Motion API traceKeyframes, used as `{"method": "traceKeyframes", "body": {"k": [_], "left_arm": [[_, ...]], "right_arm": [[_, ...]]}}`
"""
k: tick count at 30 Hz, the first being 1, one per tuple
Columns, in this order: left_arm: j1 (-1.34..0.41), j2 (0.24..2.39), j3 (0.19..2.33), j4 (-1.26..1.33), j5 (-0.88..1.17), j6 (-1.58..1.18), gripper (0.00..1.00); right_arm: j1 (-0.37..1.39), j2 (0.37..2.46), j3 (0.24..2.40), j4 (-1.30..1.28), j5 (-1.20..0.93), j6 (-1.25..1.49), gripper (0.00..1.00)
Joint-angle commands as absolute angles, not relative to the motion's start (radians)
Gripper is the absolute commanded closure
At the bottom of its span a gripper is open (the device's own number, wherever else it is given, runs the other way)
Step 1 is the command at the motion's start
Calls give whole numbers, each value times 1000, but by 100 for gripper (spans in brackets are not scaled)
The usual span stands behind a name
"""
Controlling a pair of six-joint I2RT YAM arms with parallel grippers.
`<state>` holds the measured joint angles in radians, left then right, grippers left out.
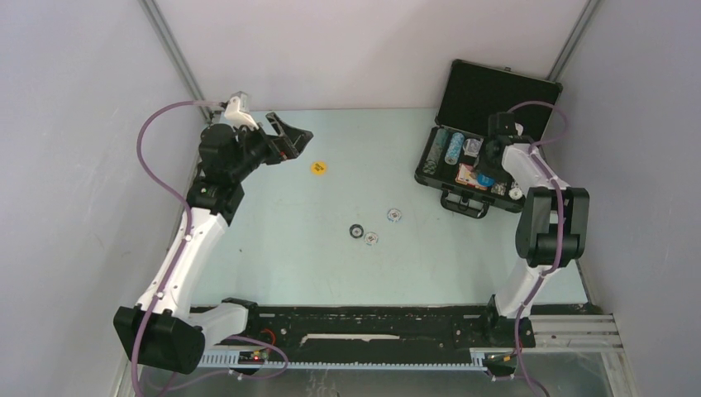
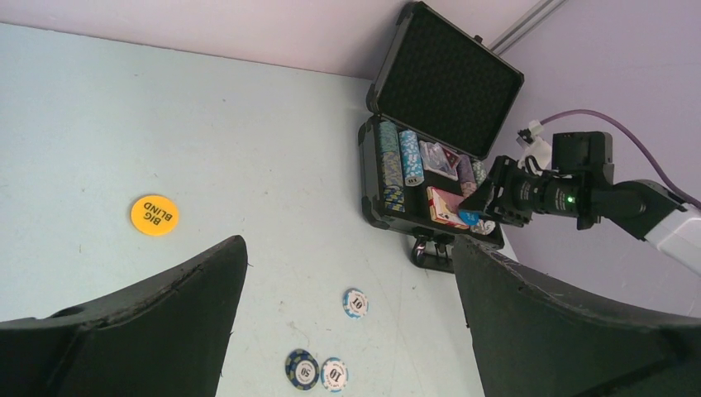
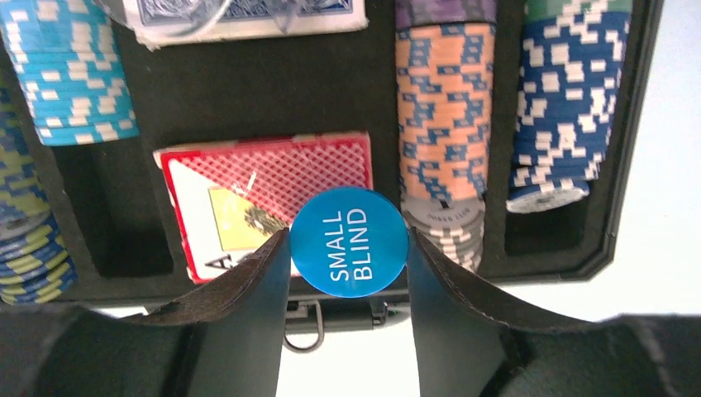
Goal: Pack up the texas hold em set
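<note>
A pale table point(image 1: 273, 265) stands between plain grey walls with metal struts in the far corners. At far left the left arm folds upward. The left gripper point(image 2: 347, 256) is raised over the table, its jaws wide apart with nothing between them. Just right of it lies a yellow disc point(image 1: 318, 167) reading BIG BLIND. Near the middle three chips point(image 1: 371, 238) lie loose, two close together and the third slightly farther off. At far right the case point(image 1: 496, 91) is open with its lid upright, and holds chip rows point(image 3: 445, 107) and a red deck point(image 3: 264, 190). The right arm bends over it, and the right gripper point(image 3: 348, 248) is clamped on a blue disc point(image 3: 349, 236) marked SMALL BLIND. The disc is by the case's near edge, over the deck's corner; whether it touches the deck is unclear.
</note>
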<state>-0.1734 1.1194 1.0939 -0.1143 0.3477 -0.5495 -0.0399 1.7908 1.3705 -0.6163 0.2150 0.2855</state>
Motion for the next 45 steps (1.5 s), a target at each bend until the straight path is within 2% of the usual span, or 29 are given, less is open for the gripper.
{"method": "traceKeyframes", "body": {"k": [1,12,24,29,32,40,45], "left_arm": [[-166,1119,1118,-77,367,-554,0],[-160,1123,1119,-73,377,-563,0],[-158,1120,1118,-74,372,-556,0],[-158,1112,1118,-73,367,-551,0],[-159,1106,1117,-74,361,-548,0],[-158,1114,1120,-97,318,-519,0],[-158,1157,1124,-124,270,-491,0]], "right_arm": [[-43,1836,1445,-607,221,288,47],[-37,1873,1451,-594,208,285,41],[-4,1823,1496,-625,247,278,17],[90,1746,1520,-637,312,269,10],[167,1735,1533,-602,281,269,9],[436,1916,1674,-517,214,280,8],[494,1965,1712,-491,80,341,8]]}}
